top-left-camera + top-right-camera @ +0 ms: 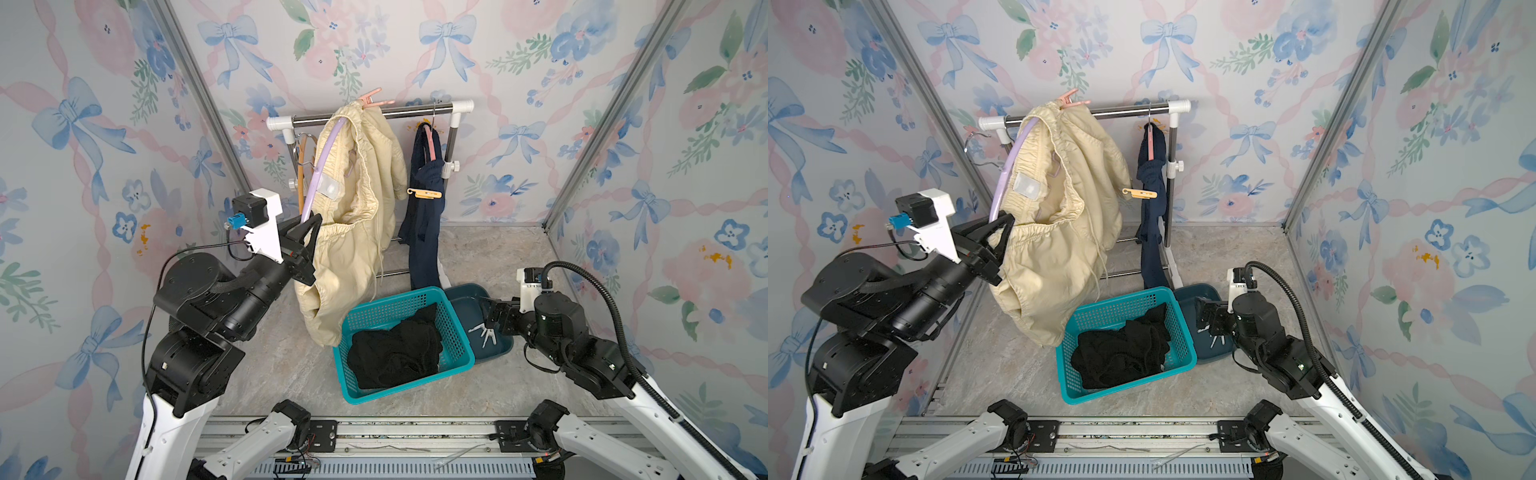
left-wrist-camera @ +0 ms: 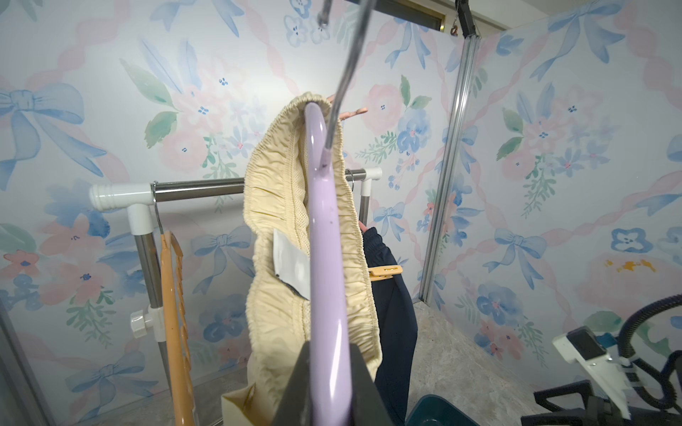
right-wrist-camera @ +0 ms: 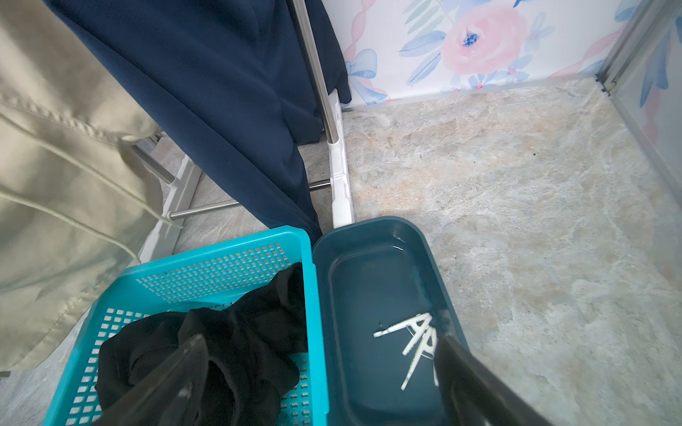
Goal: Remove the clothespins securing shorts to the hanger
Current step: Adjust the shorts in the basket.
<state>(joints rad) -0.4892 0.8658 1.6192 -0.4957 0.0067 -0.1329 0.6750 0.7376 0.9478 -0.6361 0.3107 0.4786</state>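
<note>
While the left gripper (image 1: 308,227) has its jaws closed on the lower end of the lilac hanger (image 2: 326,258), at centre left of both top views, the cream shorts (image 1: 353,249) hang from that hanger tilted toward the arm. This hold seems meant to steady the garment and present its waistband. One pink clothespin (image 1: 375,99) sits at the top of the waistband, upper centre of the frame, just beside the rack rail (image 1: 415,110), and is judged the next to come off. In the left wrist view the wire hook (image 2: 343,73) of the hanger appears clear of the rail, though this cannot be told for certain. Right of the cream pair, the navy shorts (image 1: 424,232) hang from a pink hanger (image 1: 431,143) with an orange clothespin (image 1: 424,193) clipped across them. At lower centre, the black shorts (image 1: 395,353) lie heaped in the teal basket (image 1: 374,395), with no pins showing. Touching the basket's right side is the dark tray (image 3: 369,280), which holds the white clothespins (image 3: 417,339). The right gripper (image 3: 321,335) hovers over basket and tray with its jaws spread wide and empty, placed where a pin would be dropped. Both containers stand on the marble worktop (image 1: 498,257).
</note>
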